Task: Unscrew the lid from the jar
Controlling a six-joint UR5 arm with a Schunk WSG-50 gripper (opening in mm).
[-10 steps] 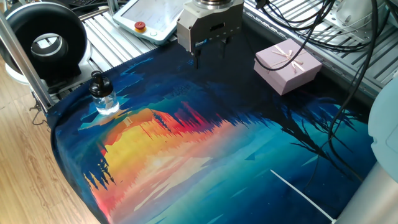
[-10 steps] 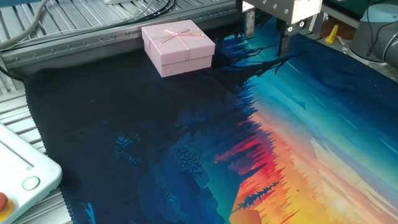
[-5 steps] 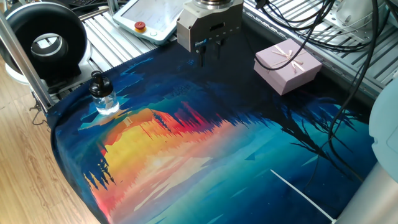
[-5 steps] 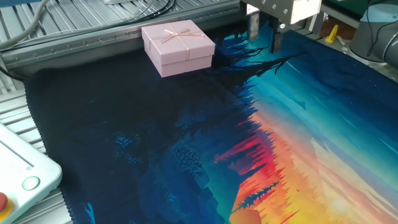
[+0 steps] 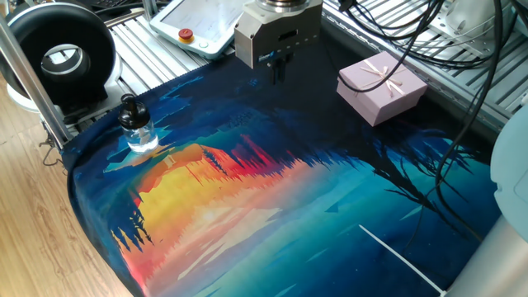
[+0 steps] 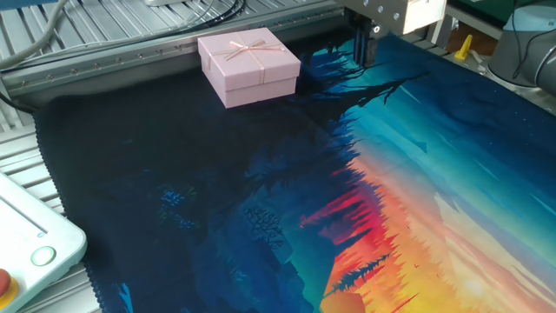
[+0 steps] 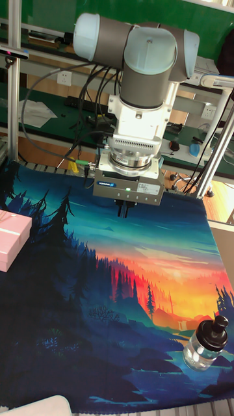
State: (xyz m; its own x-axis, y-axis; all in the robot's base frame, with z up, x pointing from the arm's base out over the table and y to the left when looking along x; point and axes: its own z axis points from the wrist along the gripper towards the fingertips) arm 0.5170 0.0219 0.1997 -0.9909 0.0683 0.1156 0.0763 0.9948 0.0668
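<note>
Jar (image 5: 138, 132) sits near the edge of the painted mat (image 5: 272, 206), on the pale blue patch beside the orange glow, and nothing crowds it. Its black lid (image 5: 129, 105) is on top, knob-like, screwed over the narrow neck. In the tall fixed view the jar (image 7: 203, 348) shows clear glass, squat and rounded, upright, with the lid (image 7: 215, 331) dark and slightly glossy above it.

Over at the far side of the mat the gripper (image 5: 278, 68) hangs above the dark part of the cloth, well apart from the jar, fingers pressed together with no gap showing and nothing between them. The other fixed view shows the same: gripper (image 6: 366, 48) pinched to a single dark prong above the mat.

A pink gift box (image 5: 381, 86) with a ribbon bow rests on the mat's dark corner, off to the gripper's side. Beyond the mat sits a large black ring-shaped device (image 5: 59, 59) with a silver centre, just behind the jar, and a white pendant (image 5: 202, 25) with a red button lies on the slatted table top.
</note>
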